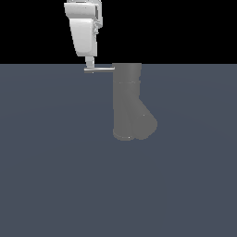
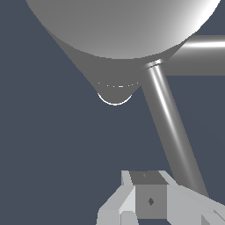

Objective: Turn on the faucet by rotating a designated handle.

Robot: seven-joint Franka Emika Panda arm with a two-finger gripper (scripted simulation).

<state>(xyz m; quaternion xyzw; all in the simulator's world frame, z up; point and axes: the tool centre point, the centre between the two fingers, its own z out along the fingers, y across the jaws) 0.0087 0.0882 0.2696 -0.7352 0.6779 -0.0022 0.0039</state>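
The faucet [image 1: 127, 99] is a matte grey upright cylinder with a thick angled spout [image 1: 144, 121] near its base. The handle [image 1: 100, 69], a thin light-grey rod, sticks out from its top toward the exterior view's left. My gripper [image 1: 90, 65] hangs above the rod's free end, fingertips down at the rod. The fingers look pressed together, holding nothing. In the wrist view the faucet's round top [image 2: 118, 26] fills the upper part. There the handle [image 2: 169, 118] runs from it toward my gripper [image 2: 149, 200] and passes just beside the fingers.
The faucet stands on a flat dark blue-grey floor [image 1: 55, 176]. The background above the floor is black. Nothing else shows.
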